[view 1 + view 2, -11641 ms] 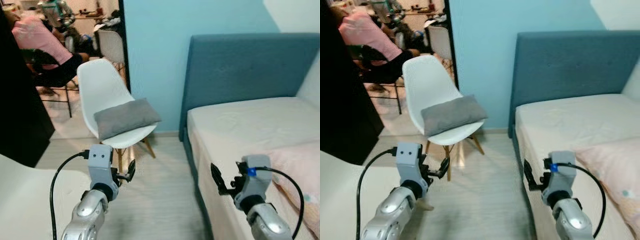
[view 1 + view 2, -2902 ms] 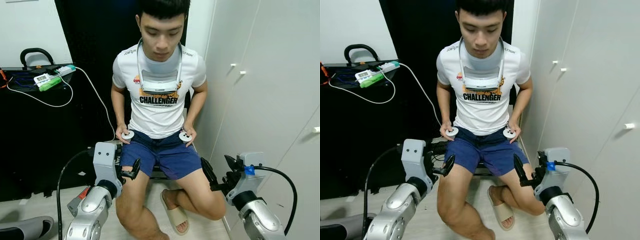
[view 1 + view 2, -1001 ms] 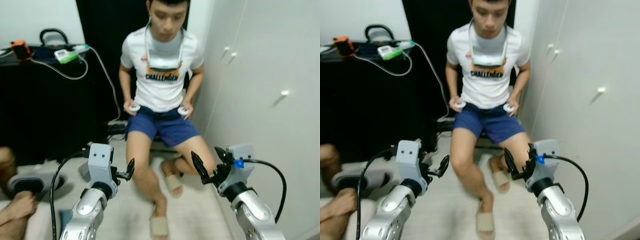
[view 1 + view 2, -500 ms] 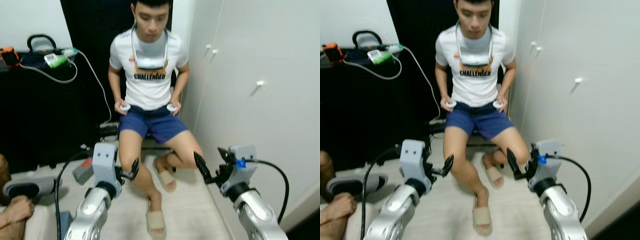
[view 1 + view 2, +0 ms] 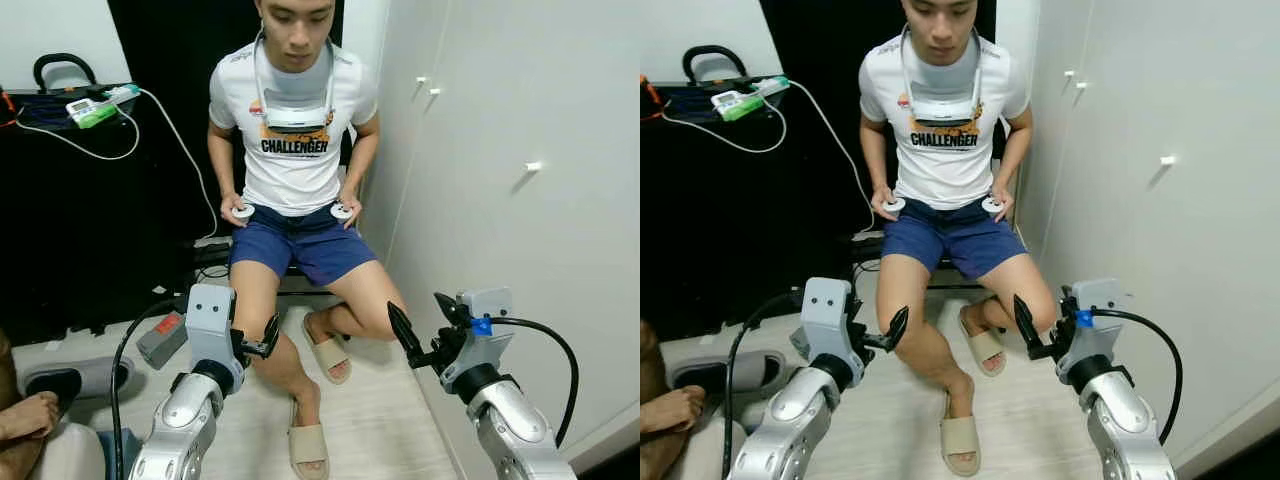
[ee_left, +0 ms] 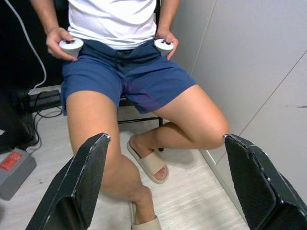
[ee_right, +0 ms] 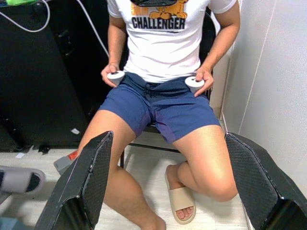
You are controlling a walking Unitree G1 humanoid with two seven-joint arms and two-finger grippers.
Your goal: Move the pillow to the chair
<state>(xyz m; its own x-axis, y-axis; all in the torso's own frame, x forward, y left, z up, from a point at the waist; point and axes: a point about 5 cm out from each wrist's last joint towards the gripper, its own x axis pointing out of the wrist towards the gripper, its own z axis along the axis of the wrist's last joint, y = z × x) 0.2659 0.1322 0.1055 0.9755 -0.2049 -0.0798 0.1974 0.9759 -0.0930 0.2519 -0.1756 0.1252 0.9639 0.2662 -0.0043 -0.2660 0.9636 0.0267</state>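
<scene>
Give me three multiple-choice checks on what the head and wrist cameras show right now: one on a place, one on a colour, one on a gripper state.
1. Where is the seated person?
A. Straight ahead, beside the white wardrobe
B. Lying on a bed
C. Standing behind a table

2. What colour are the person's shorts?
A. Red
B. Blue
C. Yellow

3. What state are both grippers in?
A. Both shut on a pillow
B. One open, one shut on a cup
C. Both open and empty

Answers:
1. A, the person sits facing the robot, with the white wardrobe on the robot's right.
2. B, the shorts are blue.
3. C, the left gripper and the right gripper have spread fingers with nothing between them.
</scene>
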